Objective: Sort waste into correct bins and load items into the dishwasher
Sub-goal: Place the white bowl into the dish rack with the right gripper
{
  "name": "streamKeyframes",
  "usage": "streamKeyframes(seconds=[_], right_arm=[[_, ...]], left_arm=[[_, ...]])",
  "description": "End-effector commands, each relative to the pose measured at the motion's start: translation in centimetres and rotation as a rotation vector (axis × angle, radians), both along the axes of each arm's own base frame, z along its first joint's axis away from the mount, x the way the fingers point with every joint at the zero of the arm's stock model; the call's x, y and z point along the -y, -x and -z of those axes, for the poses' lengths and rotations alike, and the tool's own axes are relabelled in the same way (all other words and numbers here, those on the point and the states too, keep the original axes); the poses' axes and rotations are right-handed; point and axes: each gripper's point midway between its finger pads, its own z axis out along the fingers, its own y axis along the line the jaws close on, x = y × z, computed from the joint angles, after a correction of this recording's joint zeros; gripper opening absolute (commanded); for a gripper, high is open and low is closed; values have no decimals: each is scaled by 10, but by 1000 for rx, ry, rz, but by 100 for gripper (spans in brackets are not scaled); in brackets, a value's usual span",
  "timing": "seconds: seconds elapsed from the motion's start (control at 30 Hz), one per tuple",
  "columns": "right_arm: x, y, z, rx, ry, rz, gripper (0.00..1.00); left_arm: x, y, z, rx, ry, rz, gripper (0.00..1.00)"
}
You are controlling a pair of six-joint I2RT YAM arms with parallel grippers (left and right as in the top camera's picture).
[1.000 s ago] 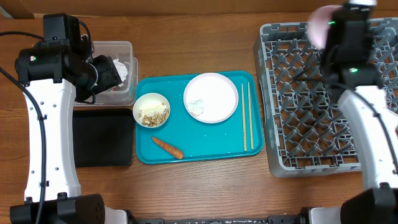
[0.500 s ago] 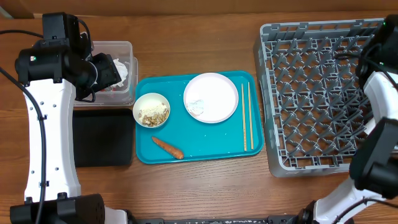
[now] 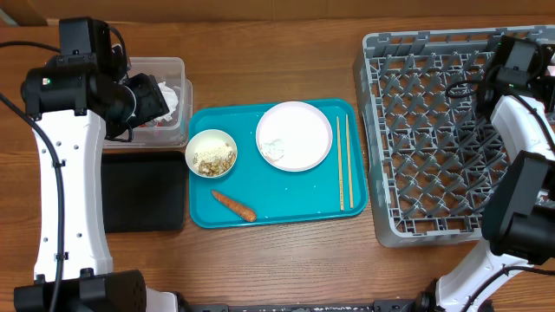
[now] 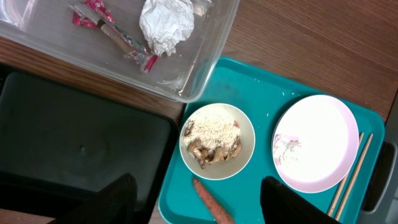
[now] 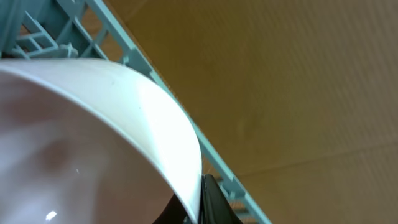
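My left gripper (image 4: 196,182) is open and empty, hovering over the clear tub, left of the teal tray. On the teal tray lie an orange carrot piece (image 4: 211,206) and a white bowl of beige rice scraps (image 4: 217,140). A white round plate (image 3: 294,136) and wooden chopsticks (image 3: 344,163) lie on the same tray. The clear tub (image 3: 176,69) holds a crumpled tissue (image 4: 166,17) and a red wrapper (image 4: 112,31). The black tray (image 3: 143,191) is in front of it. My right gripper (image 5: 200,198) is shut on the rim of a white dish (image 5: 93,124) by the grey dish rack (image 3: 434,130).
The teal tray (image 3: 286,215) sits mid-table between the bins and the rack. My right arm (image 3: 513,62) reaches over the rack's far right corner. A brown wall shows behind the rack's edge (image 5: 224,165) in the right wrist view.
My right arm has swung from over the rack's back middle to its far right corner, carrying the white dish out of overhead sight. The left arm has not moved.
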Motion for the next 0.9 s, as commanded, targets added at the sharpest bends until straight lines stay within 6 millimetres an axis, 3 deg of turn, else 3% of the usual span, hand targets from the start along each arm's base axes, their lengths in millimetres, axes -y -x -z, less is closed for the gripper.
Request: streamKeyframes(seconds=[0.0, 0.1, 0.27, 0.4, 0.47, 0.67, 0.8, 0.87], right_arm=[[-19, -11, 29, 25, -116, -55, 4], [-29, -9, 32, 2, -126, -58, 10], [-49, -6, 42, -55, -154, -79, 46], [-63, -11, 36, -38, -154, -102, 99], [-67, -13, 26, -12, -153, -115, 100], [-94, -17, -36, 138, -203, -223, 100], [-135, -16, -61, 205, -391, -411, 100], [-172, -12, -64, 206, -545, -545, 100]], left_arm=[[-1, 0, -3, 10, -7, 0, 66], [-4, 1, -3, 7, -26, -9, 66], [-4, 1, -3, 8, -26, -9, 66], [-4, 1, -3, 8, -26, -9, 66], [-4, 1, -3, 8, -26, -9, 66], [-4, 1, -3, 7, -26, -6, 67], [-3, 1, -3, 7, -26, -4, 67], [-1, 0, -2, 6, -26, 2, 67]])
